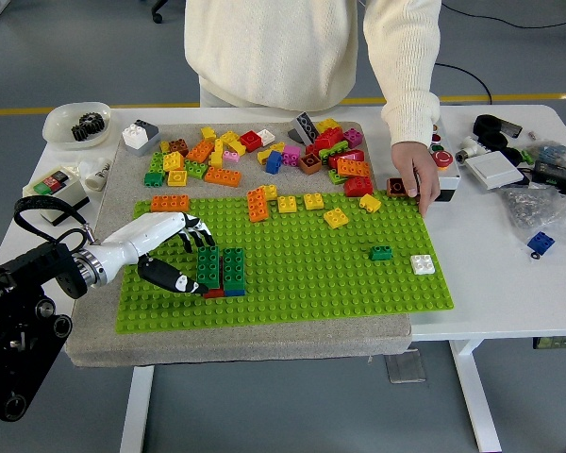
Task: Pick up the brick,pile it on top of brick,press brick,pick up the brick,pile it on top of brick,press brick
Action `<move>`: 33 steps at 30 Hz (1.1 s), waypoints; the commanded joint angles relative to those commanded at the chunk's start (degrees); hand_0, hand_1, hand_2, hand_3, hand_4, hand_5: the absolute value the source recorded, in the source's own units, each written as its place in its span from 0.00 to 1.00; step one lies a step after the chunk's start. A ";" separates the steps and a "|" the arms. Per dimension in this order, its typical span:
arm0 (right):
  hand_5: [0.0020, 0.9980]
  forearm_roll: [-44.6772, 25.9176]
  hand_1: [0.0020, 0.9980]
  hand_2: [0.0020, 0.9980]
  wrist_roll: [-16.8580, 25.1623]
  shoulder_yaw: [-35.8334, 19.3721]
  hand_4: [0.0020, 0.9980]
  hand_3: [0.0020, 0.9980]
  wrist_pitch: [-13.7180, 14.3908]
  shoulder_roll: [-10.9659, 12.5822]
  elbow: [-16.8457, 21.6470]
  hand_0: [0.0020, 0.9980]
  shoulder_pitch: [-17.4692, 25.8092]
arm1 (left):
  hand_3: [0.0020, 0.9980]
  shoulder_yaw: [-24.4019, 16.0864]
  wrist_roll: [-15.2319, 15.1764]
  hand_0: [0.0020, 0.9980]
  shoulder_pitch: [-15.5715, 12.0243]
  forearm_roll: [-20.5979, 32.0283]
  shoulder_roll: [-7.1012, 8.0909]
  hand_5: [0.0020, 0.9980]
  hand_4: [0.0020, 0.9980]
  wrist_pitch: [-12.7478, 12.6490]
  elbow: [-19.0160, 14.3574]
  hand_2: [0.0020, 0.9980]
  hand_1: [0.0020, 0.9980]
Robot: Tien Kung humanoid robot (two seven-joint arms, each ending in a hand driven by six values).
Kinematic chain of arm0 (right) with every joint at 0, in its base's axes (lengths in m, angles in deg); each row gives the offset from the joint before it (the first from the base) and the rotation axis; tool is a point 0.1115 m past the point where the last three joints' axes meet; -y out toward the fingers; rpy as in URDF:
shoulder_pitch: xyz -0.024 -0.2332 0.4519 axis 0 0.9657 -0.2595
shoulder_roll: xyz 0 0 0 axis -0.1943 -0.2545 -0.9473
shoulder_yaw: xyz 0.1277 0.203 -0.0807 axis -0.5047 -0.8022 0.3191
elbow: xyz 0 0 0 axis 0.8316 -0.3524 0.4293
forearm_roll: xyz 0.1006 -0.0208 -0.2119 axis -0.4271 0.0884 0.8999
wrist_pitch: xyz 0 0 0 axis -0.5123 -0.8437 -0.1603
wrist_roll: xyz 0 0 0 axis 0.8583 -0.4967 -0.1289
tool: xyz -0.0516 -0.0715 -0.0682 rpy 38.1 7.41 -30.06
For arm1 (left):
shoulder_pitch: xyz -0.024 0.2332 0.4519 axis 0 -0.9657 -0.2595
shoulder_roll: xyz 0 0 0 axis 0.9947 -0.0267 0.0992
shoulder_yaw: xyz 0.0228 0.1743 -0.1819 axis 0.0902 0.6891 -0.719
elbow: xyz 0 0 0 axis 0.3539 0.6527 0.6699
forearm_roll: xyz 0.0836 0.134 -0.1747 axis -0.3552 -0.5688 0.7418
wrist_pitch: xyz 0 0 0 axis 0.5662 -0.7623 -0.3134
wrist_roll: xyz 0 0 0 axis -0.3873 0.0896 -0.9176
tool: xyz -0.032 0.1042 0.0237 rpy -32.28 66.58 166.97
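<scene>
A white rectangular worktop (472, 283) is carrying one bright green studded plastic baseplate (311, 274). Near the baseplate's left front, two dark green plastic bricks (221, 268) are standing side by side on a red and a blue brick. The white-and-black left hand (170, 253) is pinching the left green one. At the baseplate's far right corner, a person's hand (413, 175) is touching a brown brick (395, 186).

The left arm (38, 283) is extended in from the left edge, its white hand (160, 247) cupped against the stack (221, 271), fingers (196, 227) curled above, thumb (170, 277) pressed low beside it.
</scene>
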 joint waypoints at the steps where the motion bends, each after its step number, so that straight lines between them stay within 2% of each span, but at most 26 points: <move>1: 0.43 0.00 0.65 0.72 0.00 -0.01 0.89 0.67 0.00 0.00 0.00 0.75 -0.01 | 0.50 -0.01 0.01 0.65 0.03 0.00 -0.02 0.07 0.99 0.00 0.02 0.47 0.51; 33: 0.43 0.00 0.65 0.72 0.03 -0.12 0.89 0.67 0.08 -0.10 0.00 0.75 -0.06 | 0.50 0.91 -0.08 0.66 -0.02 -0.04 -0.26 0.06 0.99 -0.41 0.87 0.47 0.50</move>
